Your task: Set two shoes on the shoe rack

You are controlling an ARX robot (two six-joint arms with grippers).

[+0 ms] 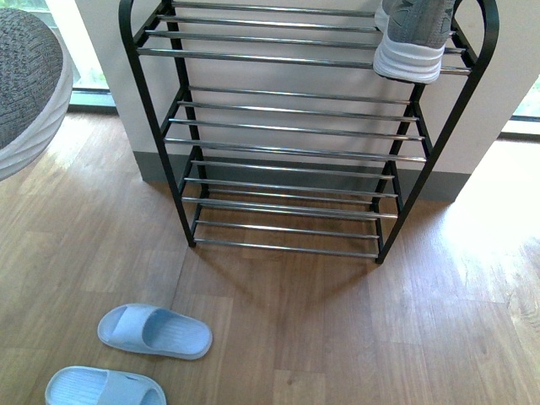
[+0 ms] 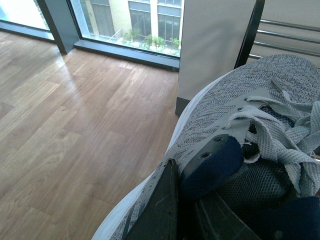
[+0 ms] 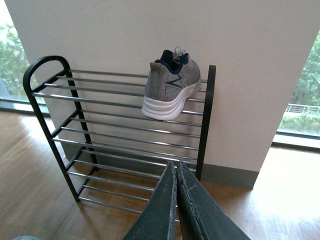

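The black shoe rack (image 1: 295, 152) with chrome bars stands against the wall. One grey sneaker (image 1: 412, 38) rests on its top tier at the right end, heel toward me; the right wrist view shows this sneaker (image 3: 170, 87) on the rack (image 3: 60, 125) too. My left gripper (image 2: 190, 177) is shut on the second grey sneaker (image 2: 240, 110), its fingers pinching the navy collar. That sneaker (image 1: 25, 84) hangs large at the front view's left edge, left of the rack. My right gripper (image 3: 176, 167) is shut and empty, in front of the rack.
Two pale blue slides (image 1: 154, 331) (image 1: 103, 390) lie on the wood floor at the near left. Windows (image 2: 135, 25) run along the floor behind the held sneaker. A grey skirting (image 3: 230, 175) edges the wall behind the rack.
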